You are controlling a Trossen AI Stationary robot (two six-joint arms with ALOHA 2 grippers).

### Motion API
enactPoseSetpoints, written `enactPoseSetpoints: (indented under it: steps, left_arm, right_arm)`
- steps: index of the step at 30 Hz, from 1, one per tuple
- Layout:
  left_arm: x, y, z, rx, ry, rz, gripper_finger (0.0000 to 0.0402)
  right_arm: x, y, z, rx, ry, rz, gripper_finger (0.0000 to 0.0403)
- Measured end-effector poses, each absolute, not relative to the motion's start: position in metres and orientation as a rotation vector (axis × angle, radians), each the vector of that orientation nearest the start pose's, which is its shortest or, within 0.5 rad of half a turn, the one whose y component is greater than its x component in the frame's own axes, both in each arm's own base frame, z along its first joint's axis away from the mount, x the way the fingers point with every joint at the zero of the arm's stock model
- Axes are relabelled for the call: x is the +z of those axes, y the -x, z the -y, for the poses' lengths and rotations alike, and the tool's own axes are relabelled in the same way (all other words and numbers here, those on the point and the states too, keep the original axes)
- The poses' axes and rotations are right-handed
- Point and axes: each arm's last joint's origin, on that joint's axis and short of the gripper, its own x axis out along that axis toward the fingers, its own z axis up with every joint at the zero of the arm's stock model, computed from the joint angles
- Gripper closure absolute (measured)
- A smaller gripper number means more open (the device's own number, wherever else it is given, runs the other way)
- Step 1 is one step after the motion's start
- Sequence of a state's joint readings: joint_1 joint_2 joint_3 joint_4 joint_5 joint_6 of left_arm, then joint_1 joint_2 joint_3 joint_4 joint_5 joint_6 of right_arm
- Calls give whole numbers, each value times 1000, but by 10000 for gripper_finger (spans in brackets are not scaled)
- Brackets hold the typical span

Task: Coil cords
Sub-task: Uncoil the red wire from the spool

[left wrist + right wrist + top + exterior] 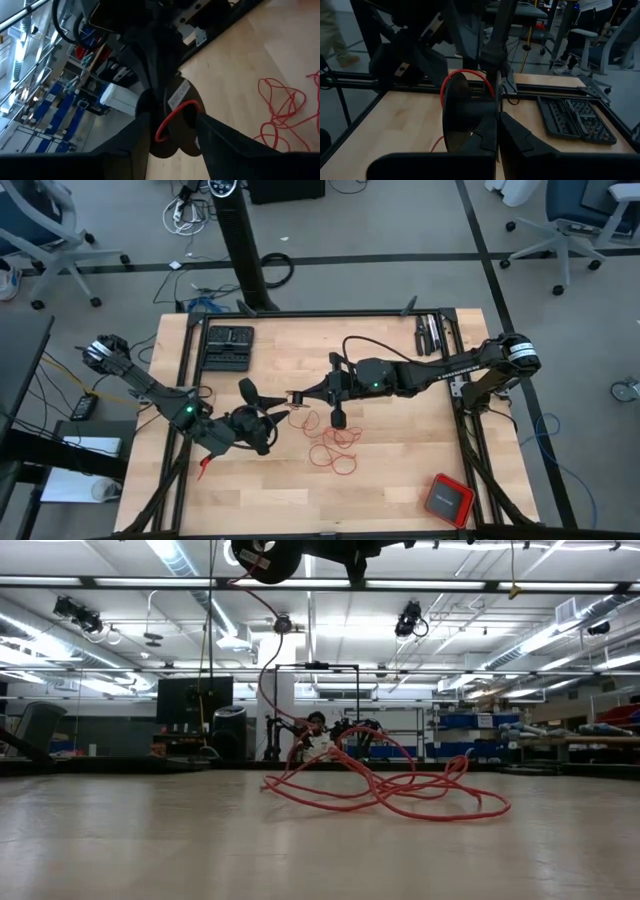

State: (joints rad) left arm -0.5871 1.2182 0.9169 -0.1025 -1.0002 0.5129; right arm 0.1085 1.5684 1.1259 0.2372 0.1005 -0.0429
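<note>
The thin red cord (335, 448) lies in loose loops on the wooden table, near the centre (390, 790) (280, 105). One strand (262, 670) rises from the heap to a dark round spool (462, 115) held above the table. A loop of cord (465, 74) goes over the spool. My right gripper (297, 397) (497, 120) reaches in from the right and is shut on the spool. My left gripper (262, 412) (171, 117) comes from the left, open, with its fingers on either side of the spool (175, 137). My right gripper pinches the spool's thin disc edge (496, 100) between its two fingers. The fingers come nearly level from the table's right side. The spool hangs clear of the table, and the cord falls slack from it to the heap. Whether my left gripper's fingers (220, 145) touch the spool I cannot tell.
A black tool case (228, 347) lies at the far left of the table. A red square box (448, 498) sits near the front right corner. Dark tools (432, 332) lie at the far right edge. A person's legs (335, 30) show beyond the table.
</note>
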Motion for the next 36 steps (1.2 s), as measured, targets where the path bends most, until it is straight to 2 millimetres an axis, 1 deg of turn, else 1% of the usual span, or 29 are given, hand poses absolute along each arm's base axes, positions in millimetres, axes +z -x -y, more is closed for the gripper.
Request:
enactPoseSetpoints:
  steps: [4,7,10,14,15,24,29,36]
  left_arm:
    - [303,-230,119,326,-788,-394,243]
    - [302,-231,117,299,-782,-394,260]
    - [302,-232,115,306,-780,-397,300]
    - [302,-233,115,309,-770,-396,382]
    - [302,-233,115,311,-761,-394,389]
    - [302,-232,115,341,-765,-400,399]
    - [310,-229,118,366,-779,-402,401]
    - [312,-228,121,373,-761,-394,401]
  right_arm:
    - [297,-359,-36,12,64,-204,403]
    - [297,-359,-36,12,64,-204,403]
    - [297,-359,-36,16,64,-204,402]
    - [297,-359,-36,20,66,-204,402]
    - [297,-359,-36,20,66,-205,402]
    - [296,-359,-36,15,67,-214,402]
    - [297,-359,-36,19,65,-216,402]
    - [296,-359,-36,29,65,-220,403]
